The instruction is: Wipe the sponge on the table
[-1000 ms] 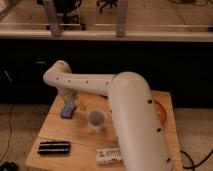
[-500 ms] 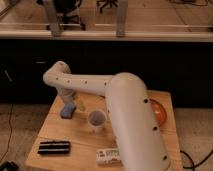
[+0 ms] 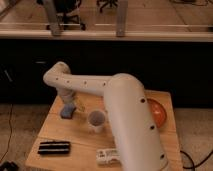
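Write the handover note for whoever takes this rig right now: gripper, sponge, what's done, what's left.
Gripper: open, low over the sponge; whether it touches it cannot be told.
Sponge: lies on the table, towards its far corner at the picture's left, apart from the cup.
Done: the gripper is at the sponge. No grip on it shows.
Left: close on the sponge and wipe it across the table. Probably best to keep the strokes away from the cup, which stands near.
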Controlling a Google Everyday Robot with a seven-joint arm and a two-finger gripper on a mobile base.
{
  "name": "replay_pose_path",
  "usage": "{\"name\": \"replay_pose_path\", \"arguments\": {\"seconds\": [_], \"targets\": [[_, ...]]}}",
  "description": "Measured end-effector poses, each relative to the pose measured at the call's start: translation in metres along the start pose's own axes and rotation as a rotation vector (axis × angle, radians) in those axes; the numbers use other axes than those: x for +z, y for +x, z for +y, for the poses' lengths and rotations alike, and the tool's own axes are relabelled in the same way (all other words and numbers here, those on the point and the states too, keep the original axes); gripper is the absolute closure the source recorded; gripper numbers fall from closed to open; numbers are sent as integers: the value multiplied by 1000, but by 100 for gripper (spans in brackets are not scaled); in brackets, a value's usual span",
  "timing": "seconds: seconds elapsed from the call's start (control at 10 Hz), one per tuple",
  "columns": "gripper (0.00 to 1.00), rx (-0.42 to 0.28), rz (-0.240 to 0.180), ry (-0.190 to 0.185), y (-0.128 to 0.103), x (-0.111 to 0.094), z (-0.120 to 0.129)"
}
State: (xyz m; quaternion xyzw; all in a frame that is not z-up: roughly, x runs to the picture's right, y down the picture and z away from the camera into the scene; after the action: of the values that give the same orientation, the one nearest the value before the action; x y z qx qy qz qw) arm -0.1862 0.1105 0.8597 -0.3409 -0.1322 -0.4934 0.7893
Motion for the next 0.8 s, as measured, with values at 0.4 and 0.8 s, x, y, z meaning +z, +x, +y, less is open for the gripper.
{"name": "replay_pose_path", "arguments": {"seconds": [0.4, 0.8], "targets": [[20, -5, -11, -4, 0, 7, -2], [20, -14, -24, -9, -3, 21, -5]]}}
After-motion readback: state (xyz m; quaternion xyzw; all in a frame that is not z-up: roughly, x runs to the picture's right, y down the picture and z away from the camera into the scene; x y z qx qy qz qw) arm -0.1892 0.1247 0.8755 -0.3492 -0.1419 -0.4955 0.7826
